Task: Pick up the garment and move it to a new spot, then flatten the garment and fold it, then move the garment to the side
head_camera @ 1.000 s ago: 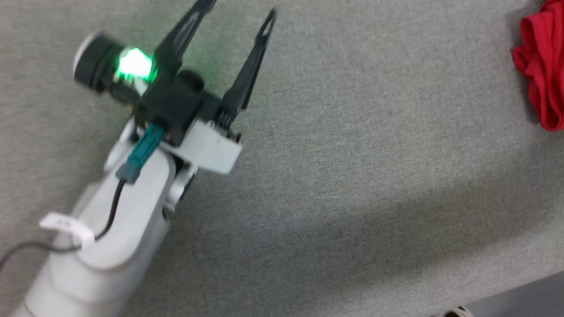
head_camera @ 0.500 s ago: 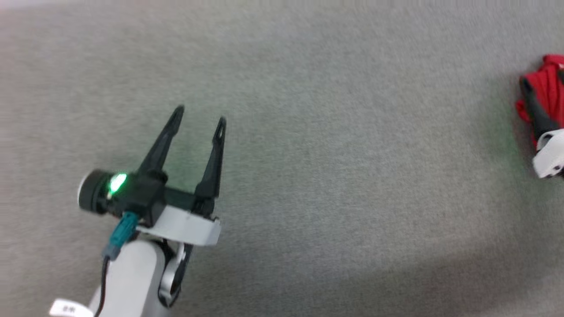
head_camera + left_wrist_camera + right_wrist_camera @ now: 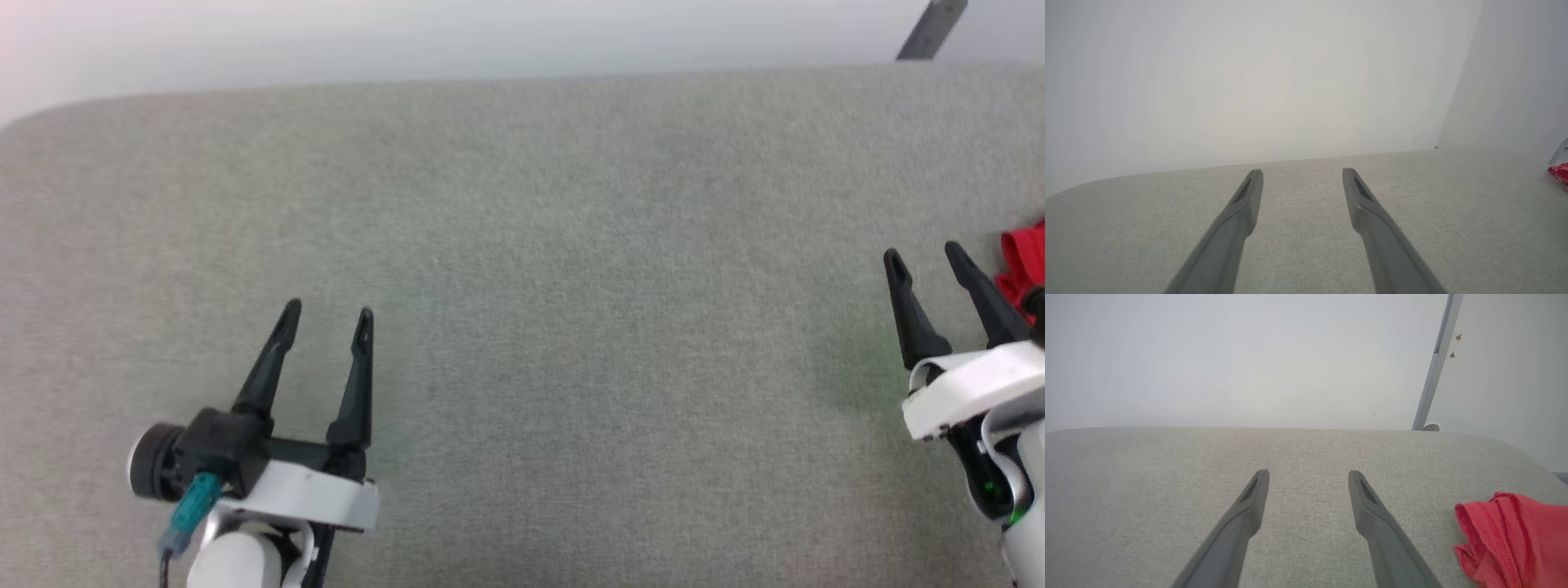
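The garment point(image 3: 1515, 535), a crumpled red cloth, lies on the grey table at the far right; a sliver of the garment point(image 3: 1022, 265) peeks past the head view's right edge, and a bit of the garment point(image 3: 1560, 172) shows at the left wrist view's right edge. My right gripper point(image 3: 922, 255) is open just left of it, nothing between its fingers, also seen as right gripper point(image 3: 1308, 475). My left gripper point(image 3: 328, 312) stands open at the lower left over bare table, with the left gripper point(image 3: 1302, 173) holding nothing.
The grey fabric-covered table point(image 3: 571, 245) has a rounded far edge against a pale wall point(image 3: 490, 33). A grey metal post point(image 3: 1433, 371) stands behind the table's far right corner.
The head camera has swung up and round, so the far table edge and wall came into view. The right gripper now shows partly at the lower right; both stay open.
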### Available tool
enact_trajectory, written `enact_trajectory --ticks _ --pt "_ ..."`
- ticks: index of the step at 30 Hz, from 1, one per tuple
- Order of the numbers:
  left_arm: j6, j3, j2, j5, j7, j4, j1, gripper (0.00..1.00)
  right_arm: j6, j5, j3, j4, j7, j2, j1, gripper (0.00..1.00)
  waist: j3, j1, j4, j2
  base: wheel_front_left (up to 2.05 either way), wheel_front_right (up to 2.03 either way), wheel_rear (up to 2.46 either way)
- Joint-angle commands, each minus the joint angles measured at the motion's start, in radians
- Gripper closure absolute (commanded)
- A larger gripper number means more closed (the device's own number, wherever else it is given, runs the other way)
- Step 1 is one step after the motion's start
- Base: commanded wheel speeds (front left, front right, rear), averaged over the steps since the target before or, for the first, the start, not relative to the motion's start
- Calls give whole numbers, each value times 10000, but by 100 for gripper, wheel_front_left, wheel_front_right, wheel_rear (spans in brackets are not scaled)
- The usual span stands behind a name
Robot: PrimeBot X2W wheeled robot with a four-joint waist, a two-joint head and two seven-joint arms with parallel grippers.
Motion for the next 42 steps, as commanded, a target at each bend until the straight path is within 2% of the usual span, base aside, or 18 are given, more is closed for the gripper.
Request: enact_trajectory --ticks 1,11,23,31,42 --pt "-106 142 -67 73 8 -41 226 0 -21 -161 -248 -324 -45 84 365 0 -571 0 378 0 0 0 0" --pt "-327 689 -298 -138 7 -134 1152 0 -21 -877 -1585 -2327 -45 498 2547 0 -1307 0 513 0 0 0 0" --pt "-330 786 -434 -310 7 -905 2528 0 -21 -1120 -2070 -3804 -45 861 4466 0 -1680 0 654 0 0 0 0" --pt "-332 977 -534 -340 7 -1468 3085 0 -21 -1264 -2557 -4627 88 1043 5257 0 -1660 0 660 0 0 0 0" --pt "-333 1029 -534 -338 7 -1490 3115 0 -21 -1357 -2725 -4981 250 1223 5481 0 -1757 0 608 0 0 0 0"
